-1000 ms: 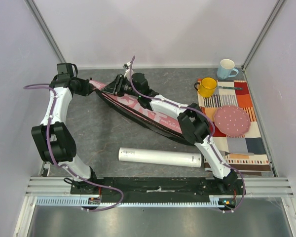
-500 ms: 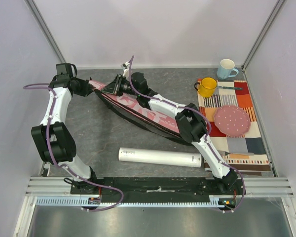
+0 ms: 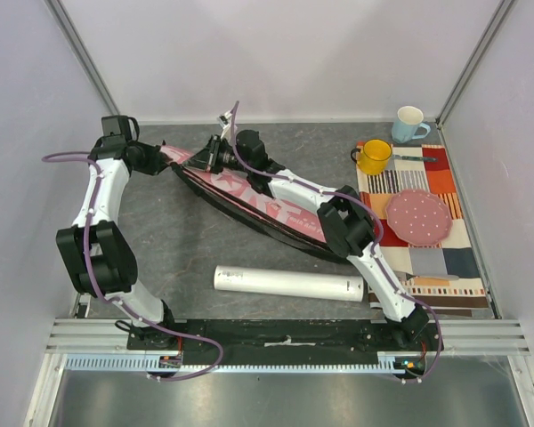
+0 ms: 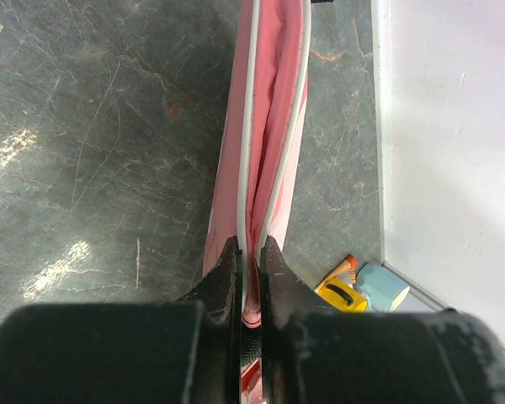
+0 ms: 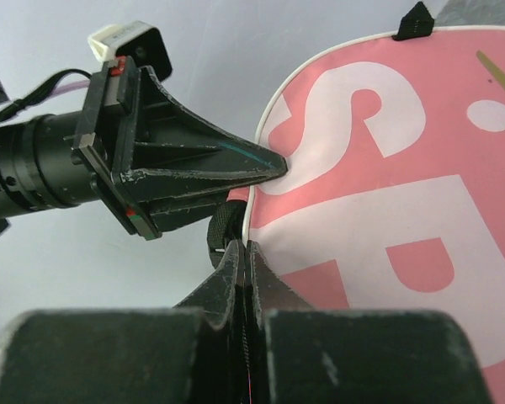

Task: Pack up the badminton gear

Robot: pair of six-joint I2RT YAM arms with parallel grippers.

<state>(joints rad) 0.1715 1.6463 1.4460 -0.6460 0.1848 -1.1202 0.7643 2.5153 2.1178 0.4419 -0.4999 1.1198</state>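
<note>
"What's the left gripper got hold of?"

"The narrow end of the pink racket bag. Its jaws are squeezed tight on the white piping, and the bag stretches straight out ahead of it over the grey table."

"And the right gripper?"

"That one's closed too, fingers pressed flat together. It's right up against the bag's white rim, just beneath the left one's tip (the two are almost nose to nose). There's a small black loop by its fingertips, but I can't tell if anything is actually pinched between them."

"Where does the rest of the bag go?"

"It runs back from both grippers, underneath the right arm. The big white lettering faces the right wrist."

"And the white tube?"

"It's lying well behind both grippers, down near the arm bases, with nothing touching it. Past the bag's far end, ahead of the left gripper, a yellow cup and a pale blue cup sit side by side."
</note>
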